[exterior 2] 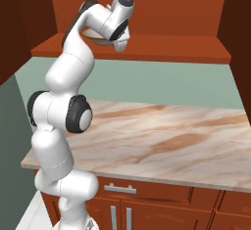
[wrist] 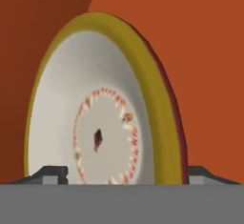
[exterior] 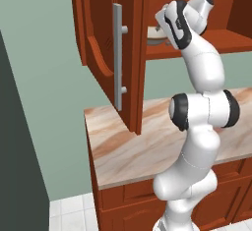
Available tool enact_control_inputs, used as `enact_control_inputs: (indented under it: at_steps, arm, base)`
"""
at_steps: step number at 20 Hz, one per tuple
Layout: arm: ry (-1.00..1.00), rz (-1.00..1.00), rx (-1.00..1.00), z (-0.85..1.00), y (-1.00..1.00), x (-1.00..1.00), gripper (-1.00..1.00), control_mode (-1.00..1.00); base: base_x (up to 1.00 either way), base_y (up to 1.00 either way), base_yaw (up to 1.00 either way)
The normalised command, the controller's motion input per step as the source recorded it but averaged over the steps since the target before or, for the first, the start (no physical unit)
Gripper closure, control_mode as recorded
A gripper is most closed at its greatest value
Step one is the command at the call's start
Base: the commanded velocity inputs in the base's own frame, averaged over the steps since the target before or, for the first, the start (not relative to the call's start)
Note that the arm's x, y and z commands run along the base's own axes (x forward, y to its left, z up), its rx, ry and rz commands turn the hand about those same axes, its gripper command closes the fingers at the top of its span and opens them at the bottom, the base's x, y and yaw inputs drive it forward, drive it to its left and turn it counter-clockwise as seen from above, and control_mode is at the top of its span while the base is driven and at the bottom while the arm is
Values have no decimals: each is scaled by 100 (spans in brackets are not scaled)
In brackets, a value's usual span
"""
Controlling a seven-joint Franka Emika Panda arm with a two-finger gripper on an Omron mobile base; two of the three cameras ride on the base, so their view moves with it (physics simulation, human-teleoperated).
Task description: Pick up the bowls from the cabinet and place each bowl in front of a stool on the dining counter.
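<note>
The white robot arm's hand point(wrist: 122, 174), fingers spread wide, straddles one edge of a cream, brown-rimmed ceramic bowl point(wrist: 95, 118) on the reddish-brown wooden cabinet point(exterior: 197, 43) shelf, apparently not yet gripped; lifting and both placements remain.

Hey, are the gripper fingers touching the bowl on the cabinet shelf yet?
Cannot tell. In the hand view the fingertips flank the bowl's right rim, but no gap or contact shows plainly.
</note>
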Motion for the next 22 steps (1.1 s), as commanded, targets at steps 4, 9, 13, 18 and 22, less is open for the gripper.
enact_control_inputs:
  at_steps: [4, 9, 13, 18, 22]
  arm:
    - [1, 0, 0, 0, 0, 2, 100, -100]
    - [0, 0, 0, 0, 0, 0, 100, -100]
    - [0, 0, 0, 0, 0, -14, 100, -100]
    - [0, 0, 0, -9, -12, -93, 100, -100]
    - [-14, -6, 8, -25, -40, -100, 100, -100]
  base:
    - [0, 0, 0]
    - [0, 0, 0]
    - [0, 0, 0]
    - [0, 0, 0]
    - [0, 0, 0]
